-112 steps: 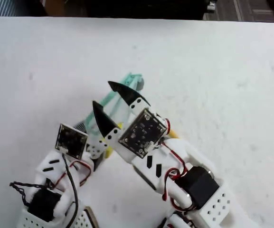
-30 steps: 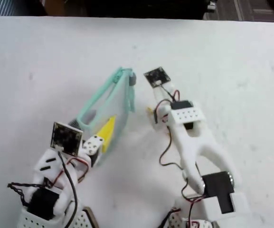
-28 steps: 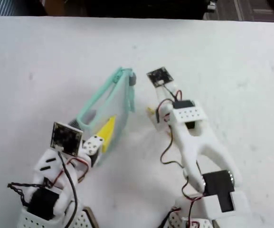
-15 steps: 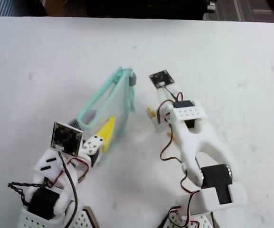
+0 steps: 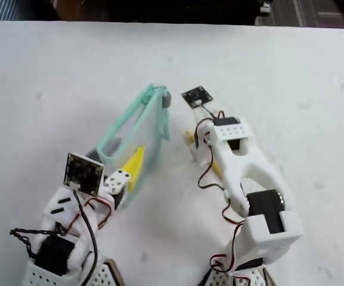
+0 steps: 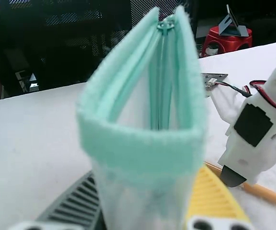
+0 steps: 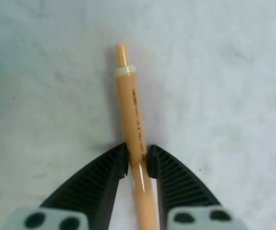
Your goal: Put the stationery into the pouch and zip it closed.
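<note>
Right pincer (image 7: 137, 149) has left the pouch (image 5: 135, 126) and clamps the pen (image 7: 129, 105)

A white table (image 5: 291, 71); a red object (image 6: 226, 38) at its far edge.

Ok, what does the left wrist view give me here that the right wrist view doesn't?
Left wrist view: the pouch stands upright with its mouth open, its near end in the left end effector, and the right arm is beside it. Right wrist view: the right end effector is shut on the pen, with fingers touching the barrel on both sides. Both: the pen lying on the white table.
</note>
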### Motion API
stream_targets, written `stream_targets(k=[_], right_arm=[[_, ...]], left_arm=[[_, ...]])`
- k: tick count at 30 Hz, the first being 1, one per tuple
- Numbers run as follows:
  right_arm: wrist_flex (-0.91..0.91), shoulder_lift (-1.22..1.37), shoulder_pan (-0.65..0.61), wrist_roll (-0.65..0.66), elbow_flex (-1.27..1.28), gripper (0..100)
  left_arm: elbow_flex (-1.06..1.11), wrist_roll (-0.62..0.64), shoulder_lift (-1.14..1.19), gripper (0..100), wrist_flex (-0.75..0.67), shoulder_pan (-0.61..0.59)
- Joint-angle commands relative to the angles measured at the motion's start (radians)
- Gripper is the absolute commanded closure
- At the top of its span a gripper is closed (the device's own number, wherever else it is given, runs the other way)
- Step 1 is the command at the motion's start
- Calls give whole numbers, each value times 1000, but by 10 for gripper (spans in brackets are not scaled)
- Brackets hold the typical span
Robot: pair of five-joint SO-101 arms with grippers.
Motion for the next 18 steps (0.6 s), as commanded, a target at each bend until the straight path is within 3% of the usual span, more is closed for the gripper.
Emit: stream_targets(k=[1,18], right_arm=[[7,2,-2,8,-32,980],[7,2,-2,14,-29,982]], left_arm=[[-9,-3,-22,805,-28,-2],[-9,-3,-22,805,-28,-1]])
